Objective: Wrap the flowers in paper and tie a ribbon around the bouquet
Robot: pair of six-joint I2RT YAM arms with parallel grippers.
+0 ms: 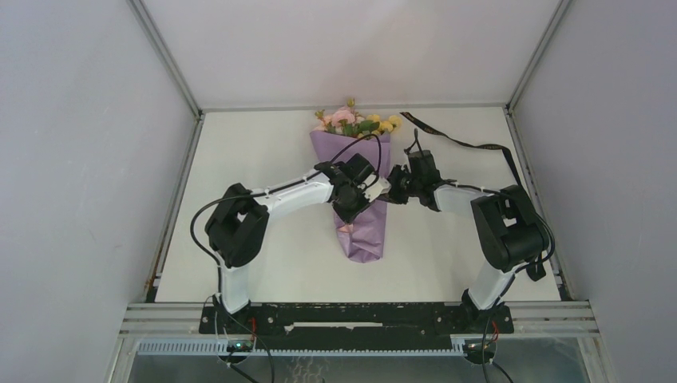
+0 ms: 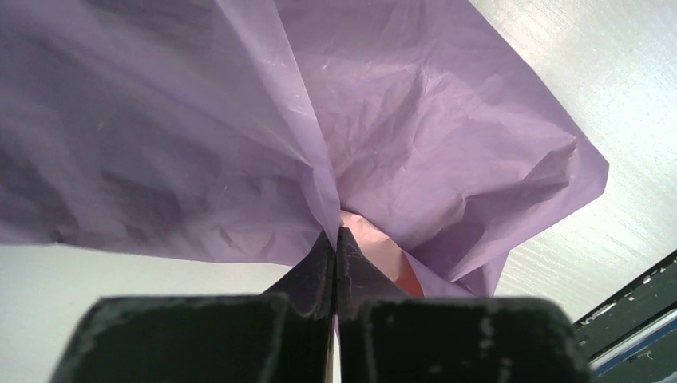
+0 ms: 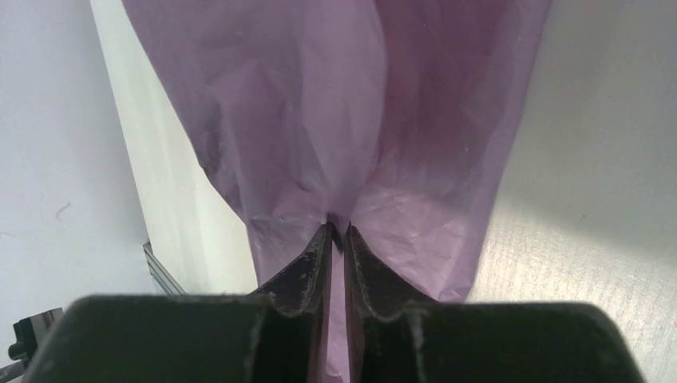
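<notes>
- bouquet [image 1: 366, 235] lies mid white surface [image 1: 263, 159]: pink and yellow artificial flowers [image 1: 355, 120] at far end, wrapped in lilac-purple wrapping paper [image 2: 431, 136] cone
- left claw [image 2: 336, 239] closed tight, paper fold pinched at tips
- right claw [image 3: 338, 231] nearly closed, slim gap, paper fold caught between tips
- thin dark ribbon [image 1: 459, 142] on surface, right of blossoms

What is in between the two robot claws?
The purple paper of the bouquet. The left gripper and right gripper each pinch a fold of it in their wrist views; the top view shows them meeting at its middle.
</notes>
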